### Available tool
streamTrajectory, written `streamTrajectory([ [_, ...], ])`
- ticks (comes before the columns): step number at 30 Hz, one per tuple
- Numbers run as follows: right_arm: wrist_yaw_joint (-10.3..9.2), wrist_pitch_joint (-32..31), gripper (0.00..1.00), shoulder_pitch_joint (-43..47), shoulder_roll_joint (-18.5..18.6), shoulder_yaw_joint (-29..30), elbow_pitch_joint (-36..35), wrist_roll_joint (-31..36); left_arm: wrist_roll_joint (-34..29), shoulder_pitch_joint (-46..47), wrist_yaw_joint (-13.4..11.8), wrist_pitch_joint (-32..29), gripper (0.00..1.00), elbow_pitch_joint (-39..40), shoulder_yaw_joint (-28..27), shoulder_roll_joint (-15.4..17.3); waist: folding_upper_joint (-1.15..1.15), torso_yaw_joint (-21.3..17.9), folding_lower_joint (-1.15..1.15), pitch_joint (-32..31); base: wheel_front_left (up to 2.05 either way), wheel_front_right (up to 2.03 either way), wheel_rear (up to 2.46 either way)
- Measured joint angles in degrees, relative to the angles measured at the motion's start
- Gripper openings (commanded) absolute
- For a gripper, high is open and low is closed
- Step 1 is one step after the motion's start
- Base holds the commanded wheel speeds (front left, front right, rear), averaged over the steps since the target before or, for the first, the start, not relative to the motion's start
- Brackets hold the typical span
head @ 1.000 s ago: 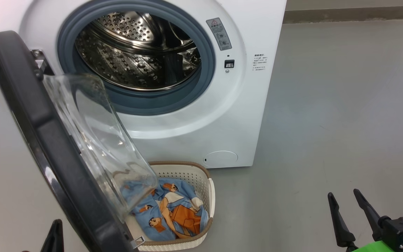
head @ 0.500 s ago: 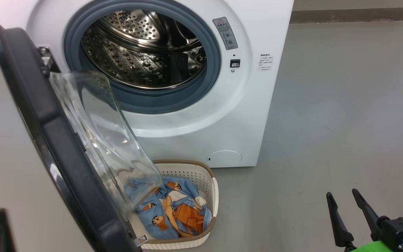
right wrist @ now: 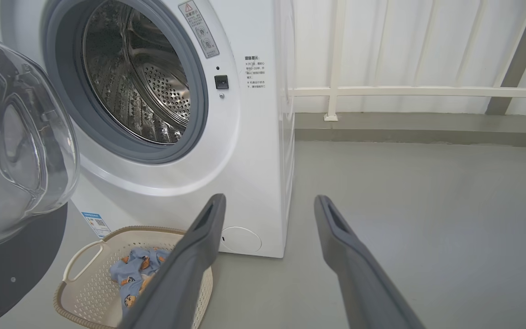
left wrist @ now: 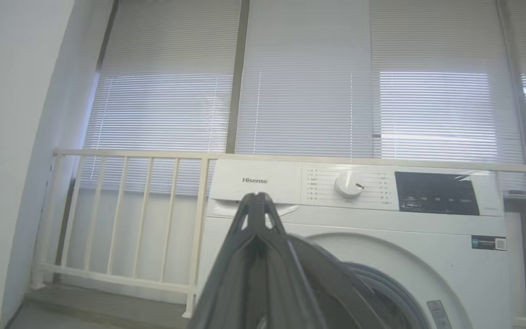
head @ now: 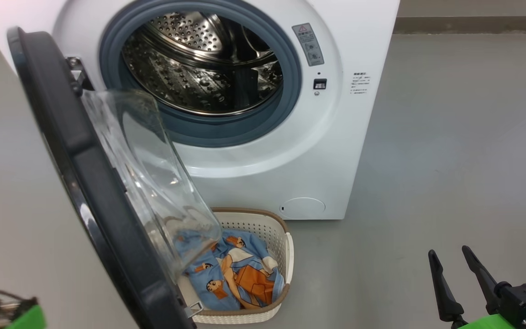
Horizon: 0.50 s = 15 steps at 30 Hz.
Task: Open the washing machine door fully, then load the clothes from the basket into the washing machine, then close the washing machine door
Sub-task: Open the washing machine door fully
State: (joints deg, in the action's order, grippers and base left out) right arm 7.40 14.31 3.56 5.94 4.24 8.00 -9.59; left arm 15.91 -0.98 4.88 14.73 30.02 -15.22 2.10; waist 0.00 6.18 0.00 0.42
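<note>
Standing on grey floor (head: 450, 160) | washing machine (head: 327, 151) | railing (right wrist: 427, 91), blinds (left wrist: 427, 91) behind

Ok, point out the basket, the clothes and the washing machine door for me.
the basket (head: 256, 226): head view, perforated back wall.
the clothes (head: 244, 278): head view, orange print mid-fabric.
the washing machine door (head: 73, 137): head view, dark grey inner frame.

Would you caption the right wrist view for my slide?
Open right gripper faces the open washing machine, clothes in basket.
</note>
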Motion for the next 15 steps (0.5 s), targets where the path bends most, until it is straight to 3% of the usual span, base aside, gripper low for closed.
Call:
streamTrajectory([
  [2,0.0,0.0,1.0,0.0,0.0,0.0,0.0,0.0,0.0,0.0,0.2,0.0,0.0,4.1,4.2,0.1,0.0,0.5,0.0,-0.1,0.0,0.0,0.0],
  [8,0.0,0.0,1.0,0.1,-0.2,0.1,0.0,0.0,0.1,-2.9,1.5,-2.6,0.0,9.4,25.3,0.3,0.0,2.1,0.0,-0.2,0.0,0.0,0.0],
  [15,0.0,0.0,1.0,0.2,-0.5,0.1,0.0,-0.1,1.9,-7.5,1.9,-10.3,0.0,2.6,34.4,1.0,0.0,3.6,0.0,0.1,0.0,0.0,0.0],
])
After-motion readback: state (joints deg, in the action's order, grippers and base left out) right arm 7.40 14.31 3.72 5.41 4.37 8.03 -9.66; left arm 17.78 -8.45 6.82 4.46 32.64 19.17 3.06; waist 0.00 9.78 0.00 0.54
